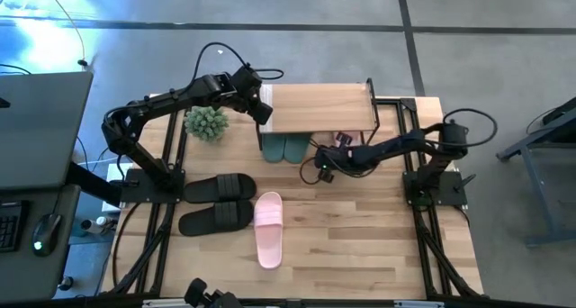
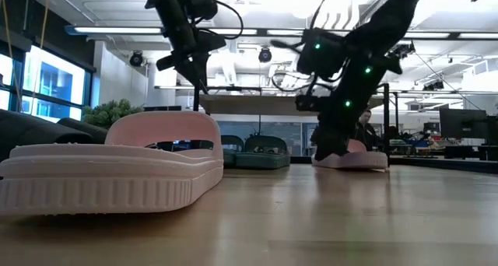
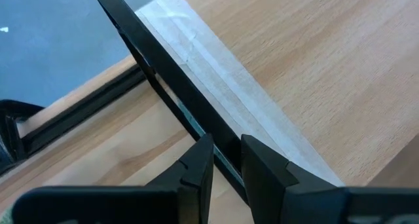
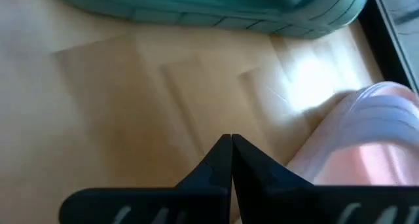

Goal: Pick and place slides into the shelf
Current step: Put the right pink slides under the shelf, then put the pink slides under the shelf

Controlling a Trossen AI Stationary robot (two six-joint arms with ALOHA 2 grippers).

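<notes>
While one pink slide (image 1: 268, 229) lies nearest at six o'clock beside the black pair (image 1: 216, 202), the right gripper (image 1: 322, 171), fingers pressed together and empty, sits by the second pink slide (image 4: 366, 142). Farther, at twelve o'clock, the left gripper (image 1: 263, 112) clamps the shelf (image 1: 319, 108) edge above the green slides (image 1: 284, 149).

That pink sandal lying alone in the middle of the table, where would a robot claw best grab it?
Probably by the wide strap of the pink slide, coming straight down from above. The slide lies flat on its sole, strap up, and in the low view the strap arches clear of the footbed, leaving a gap for one finger beneath. The black pair beside it hardly crowds that approach.
</notes>
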